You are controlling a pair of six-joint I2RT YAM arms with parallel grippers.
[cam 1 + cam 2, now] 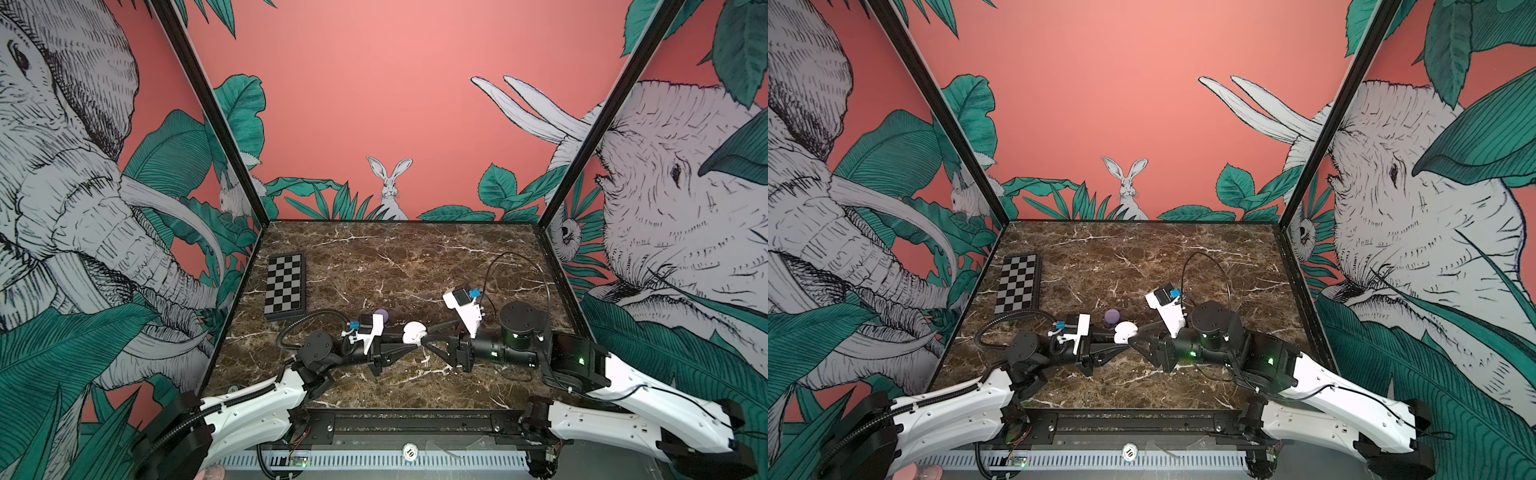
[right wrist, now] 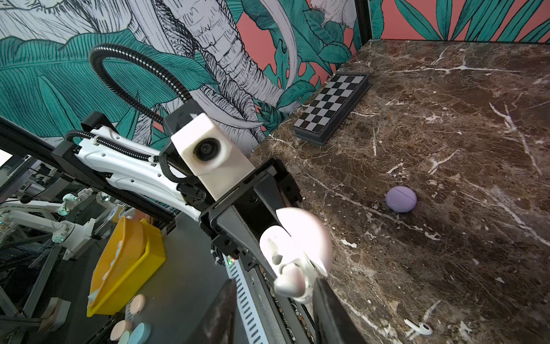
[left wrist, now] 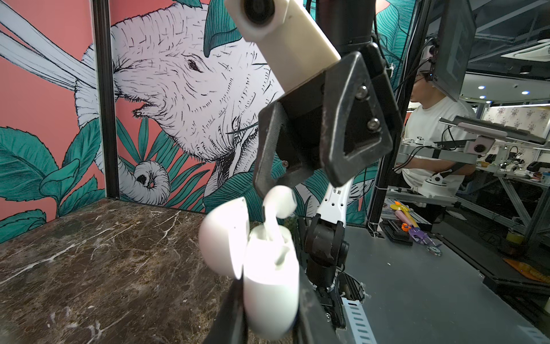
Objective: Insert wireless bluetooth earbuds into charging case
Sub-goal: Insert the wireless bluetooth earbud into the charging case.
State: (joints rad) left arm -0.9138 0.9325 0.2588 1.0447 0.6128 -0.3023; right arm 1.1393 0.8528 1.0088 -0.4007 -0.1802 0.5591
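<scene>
I hold the white case (image 1: 414, 332) just below the middle of the frame in both top views, my left gripper (image 1: 402, 338) clenched on its lower half. It is a glossy, rounded shell with its lid hinged open and tipped back. My right gripper (image 2: 275, 281) meets it from the right. Its fingers stand apart on either side of a white earbud (image 3: 278, 202), with a clear gap to one of them, so they are released.

From above, the case is only a bright blob. The left wrist view shows the earbud upright, bulb up, stem down in one well of the case. The well beside it looks empty. The right wrist view adds a second white earbud (image 2: 419, 327) lying loose on the marble table (image 1: 395, 257), well apart from the lilac case (image 2: 401, 199).

That lilac case sits closed, with a seam across its top, and its contents are hidden. A chessboard (image 1: 284, 286) lies near the table's left edge.
</scene>
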